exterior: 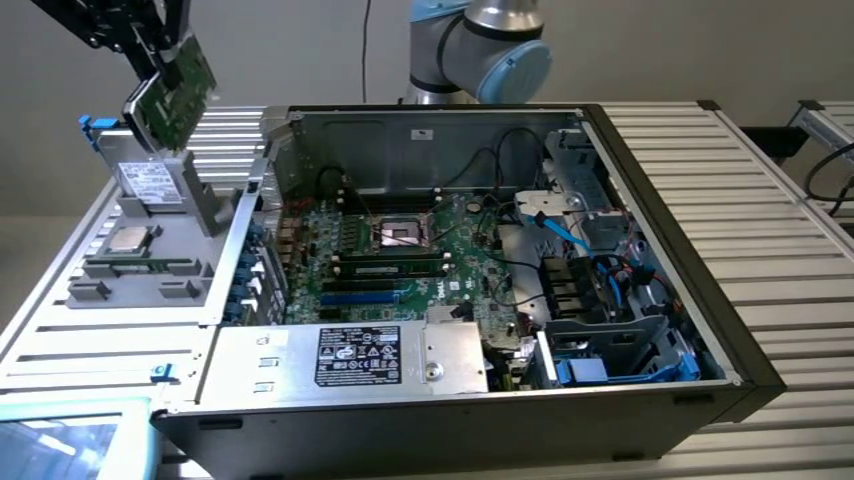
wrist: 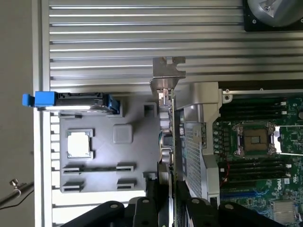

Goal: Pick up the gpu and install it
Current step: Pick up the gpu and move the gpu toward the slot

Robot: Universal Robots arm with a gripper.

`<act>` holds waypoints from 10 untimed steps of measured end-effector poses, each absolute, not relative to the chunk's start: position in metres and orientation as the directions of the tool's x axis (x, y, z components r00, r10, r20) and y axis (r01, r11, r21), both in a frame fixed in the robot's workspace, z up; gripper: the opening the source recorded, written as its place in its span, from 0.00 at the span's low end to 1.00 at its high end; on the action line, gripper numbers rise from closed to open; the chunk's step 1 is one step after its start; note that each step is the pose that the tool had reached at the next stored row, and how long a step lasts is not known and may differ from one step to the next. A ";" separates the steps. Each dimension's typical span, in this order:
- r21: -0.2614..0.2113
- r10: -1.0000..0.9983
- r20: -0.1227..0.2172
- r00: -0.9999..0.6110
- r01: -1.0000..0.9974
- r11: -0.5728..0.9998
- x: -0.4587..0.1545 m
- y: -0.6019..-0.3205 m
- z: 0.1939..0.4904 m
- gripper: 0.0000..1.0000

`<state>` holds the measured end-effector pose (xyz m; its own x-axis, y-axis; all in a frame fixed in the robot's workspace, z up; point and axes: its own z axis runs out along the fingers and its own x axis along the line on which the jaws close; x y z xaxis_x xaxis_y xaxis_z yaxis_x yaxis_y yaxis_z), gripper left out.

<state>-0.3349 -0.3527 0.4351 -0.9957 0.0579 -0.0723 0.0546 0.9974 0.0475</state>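
A: Where is the card [exterior: 174, 98]?
B: My end effector [exterior: 158, 58] is clenched on it. The card hangs tilted in the air, above the gray tray [exterior: 94, 268], which sits at six o'clock from it in the exterior view.
A: And the computer [exterior: 400, 150]?
B: The open computer is at four o'clock from the card. The card is not in it yet.
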 end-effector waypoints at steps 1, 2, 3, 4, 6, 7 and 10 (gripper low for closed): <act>0.047 0.058 -0.072 -0.996 0.055 0.997 -0.335 -0.353 0.437 0.28; 0.046 0.058 -0.073 -0.996 0.055 0.997 -0.335 -0.353 0.439 0.28; 0.046 0.058 -0.073 -0.996 0.055 0.997 -0.335 -0.353 0.440 0.28; 0.046 0.058 -0.073 -0.996 0.055 0.997 -0.335 -0.353 0.440 0.28; 0.046 0.058 -0.073 -0.996 0.055 0.997 -0.335 -0.353 0.440 0.28; 0.045 0.056 -0.073 -0.996 0.053 0.998 -0.335 -0.353 0.440 0.28; 0.045 0.012 -0.073 -0.997 0.009 0.999 -0.335 -0.353 0.440 0.28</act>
<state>-0.3349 -0.3525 0.4402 -0.9973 0.0121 -0.0726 0.0088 0.9989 0.0454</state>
